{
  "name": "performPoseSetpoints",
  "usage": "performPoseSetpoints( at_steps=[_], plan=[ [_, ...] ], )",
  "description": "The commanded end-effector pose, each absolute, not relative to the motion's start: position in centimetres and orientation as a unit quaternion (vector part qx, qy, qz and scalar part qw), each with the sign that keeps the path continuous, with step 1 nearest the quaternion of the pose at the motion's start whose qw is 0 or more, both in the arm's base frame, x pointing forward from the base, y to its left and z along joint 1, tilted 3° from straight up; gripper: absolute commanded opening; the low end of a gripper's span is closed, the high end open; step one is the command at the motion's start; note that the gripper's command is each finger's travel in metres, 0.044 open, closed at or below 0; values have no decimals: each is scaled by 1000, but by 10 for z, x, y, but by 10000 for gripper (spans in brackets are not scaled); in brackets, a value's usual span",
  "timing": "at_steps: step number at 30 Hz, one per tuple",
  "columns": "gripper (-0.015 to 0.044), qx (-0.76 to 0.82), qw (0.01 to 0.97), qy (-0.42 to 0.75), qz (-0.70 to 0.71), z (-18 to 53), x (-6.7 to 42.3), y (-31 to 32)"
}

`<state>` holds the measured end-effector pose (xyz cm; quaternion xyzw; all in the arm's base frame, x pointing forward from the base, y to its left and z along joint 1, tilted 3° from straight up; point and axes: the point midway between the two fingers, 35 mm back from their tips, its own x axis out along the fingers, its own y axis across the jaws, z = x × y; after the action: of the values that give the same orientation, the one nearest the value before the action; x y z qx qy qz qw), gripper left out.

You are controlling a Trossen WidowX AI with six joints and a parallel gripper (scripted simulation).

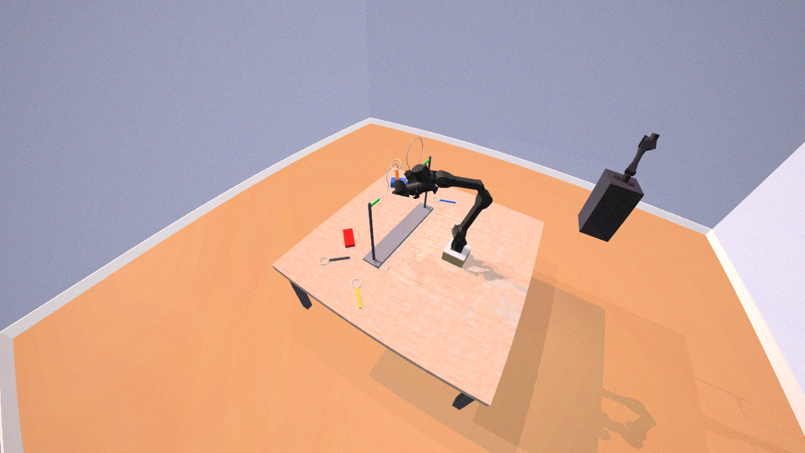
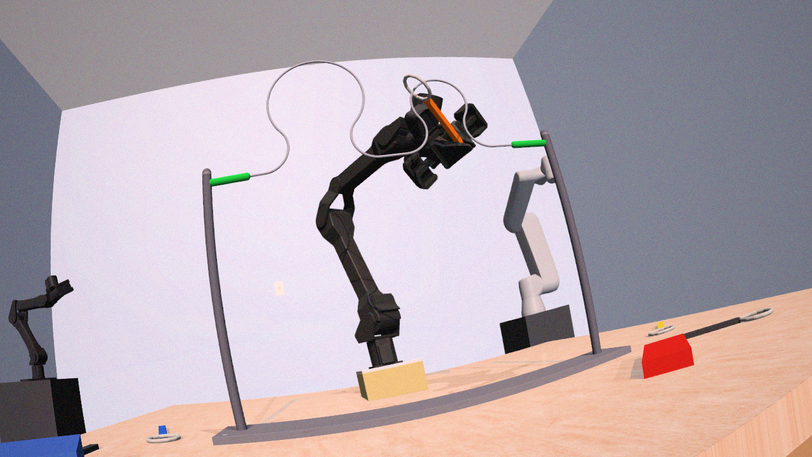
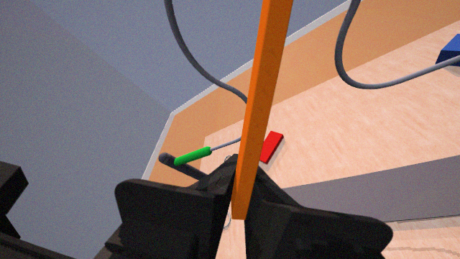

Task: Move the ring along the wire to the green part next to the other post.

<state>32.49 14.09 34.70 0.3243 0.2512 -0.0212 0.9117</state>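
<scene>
Right now the ring [image 2: 415, 84] sits high on the small loop of the thin grey wire [image 2: 318, 63], the wire passing through it as far as the exterior view shows, though whether it clears the wire all round is too fine to tell. From the ring the orange handle [image 2: 444, 121] runs down and away, its long axis slanted toward the post with the green sleeve [image 2: 528, 143] on the right of the exterior view. The gripper [image 3: 238, 201] is pinching the lower end of that handle, jaws pressed against its two flat sides, seen plainly in the wrist view. So the ring lies up and beyond the gripper along the handle. Which green part is the goal cannot be read from these frames; the other green sleeve [image 2: 229, 179] is well apart from the ring, past the big loop, on the far post [image 2: 218, 295]. My judgement: the ring is mid-route on a curve, so the next move turns on keeping the ring's plane square to the wire's local bend while swinging the handle round. Risk is the rim or handle brushing the grey wire. Red block [image 2: 667, 355] and spare rings on the table [image 2: 653, 409] are near the posts' base but irrelevant.
</scene>
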Motion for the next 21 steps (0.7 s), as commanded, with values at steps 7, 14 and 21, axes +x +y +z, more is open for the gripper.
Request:
performPoseSetpoints(
  at_steps=[7, 14, 21],
  plan=[
    [-150, 222, 940, 255, -50, 341, 324, 129],
    [-150, 152, 952, 258, -69, 337, 323, 120],
    [-150, 81, 958, 259, -88, 334, 322, 110]
  ],
)
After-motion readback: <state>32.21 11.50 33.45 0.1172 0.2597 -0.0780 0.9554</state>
